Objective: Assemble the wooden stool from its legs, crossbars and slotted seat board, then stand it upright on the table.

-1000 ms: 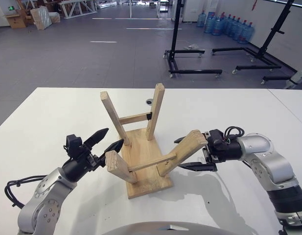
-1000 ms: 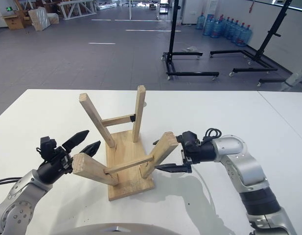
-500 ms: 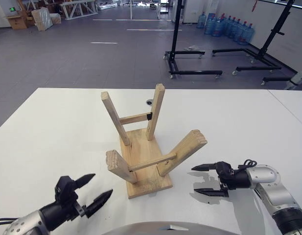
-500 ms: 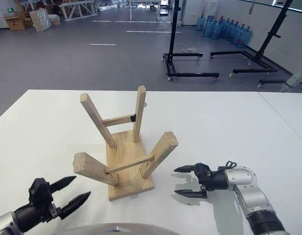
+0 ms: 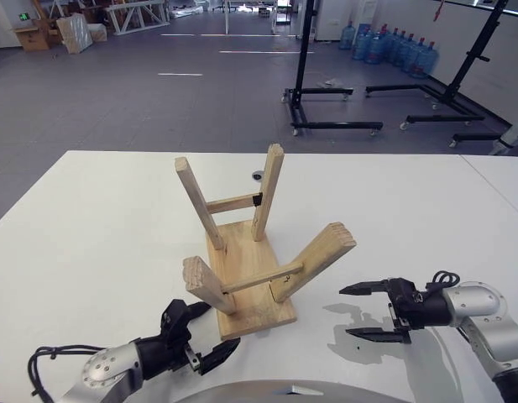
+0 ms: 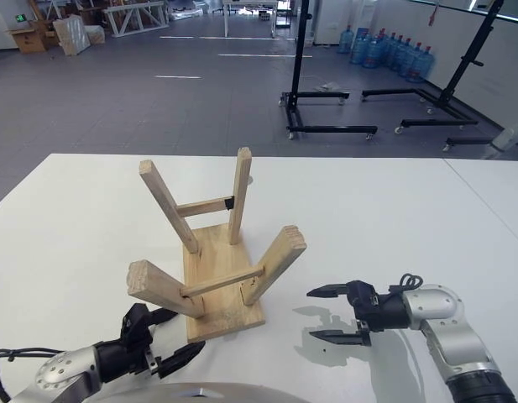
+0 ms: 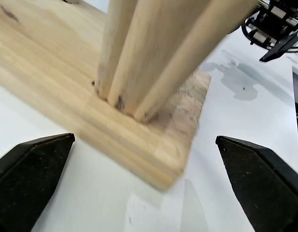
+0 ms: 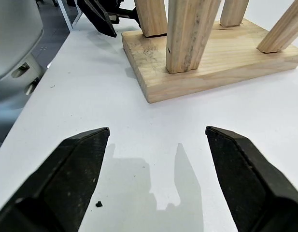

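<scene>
Left eye view: wooden stool upside down on the bench; left pincer and right pincer gape empty beside it

You are operating in a large, open industrial hall of the warehouse or test-floor type, not a home or office. Evidence noted:
- A broad bare grey floor marked with white painted lines stretches far behind your plain white desk.
- Black tubular metal stands on castor wheels are parked on it.
- A row of big blue plastic water bottles stands against the far wall.
- Brown cardboard cartons are stacked in the far left corner.
</scene>
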Action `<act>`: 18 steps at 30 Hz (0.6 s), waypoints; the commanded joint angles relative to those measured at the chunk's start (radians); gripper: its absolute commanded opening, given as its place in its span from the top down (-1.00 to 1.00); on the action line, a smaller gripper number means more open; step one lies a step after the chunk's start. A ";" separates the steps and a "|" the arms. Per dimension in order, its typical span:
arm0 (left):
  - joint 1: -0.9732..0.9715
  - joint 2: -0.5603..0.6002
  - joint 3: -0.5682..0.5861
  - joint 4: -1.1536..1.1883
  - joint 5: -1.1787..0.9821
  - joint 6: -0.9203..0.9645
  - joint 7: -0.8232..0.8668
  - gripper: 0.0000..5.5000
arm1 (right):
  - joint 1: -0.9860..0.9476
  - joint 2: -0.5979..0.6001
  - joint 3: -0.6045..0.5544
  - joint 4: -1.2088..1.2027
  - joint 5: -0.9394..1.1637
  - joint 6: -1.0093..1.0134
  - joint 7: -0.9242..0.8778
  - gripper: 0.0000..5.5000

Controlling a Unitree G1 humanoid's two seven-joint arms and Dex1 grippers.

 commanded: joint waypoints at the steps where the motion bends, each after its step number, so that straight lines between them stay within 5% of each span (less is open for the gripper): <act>1: -0.074 -0.045 -0.072 0.115 0.042 0.028 0.022 -0.96 | 0.000 -0.005 -0.037 0.034 0.005 -0.045 0.001 -0.33; 13: -0.310 -0.222 -0.063 0.409 0.074 -0.036 0.160 -0.96 | 0.018 -0.046 -0.183 0.066 0.137 -0.014 0.083 -0.33; 18: -0.356 -0.255 -0.051 0.468 0.081 -0.057 0.169 -0.96 | 0.089 -0.129 -0.349 -0.166 0.497 0.387 0.101 -0.33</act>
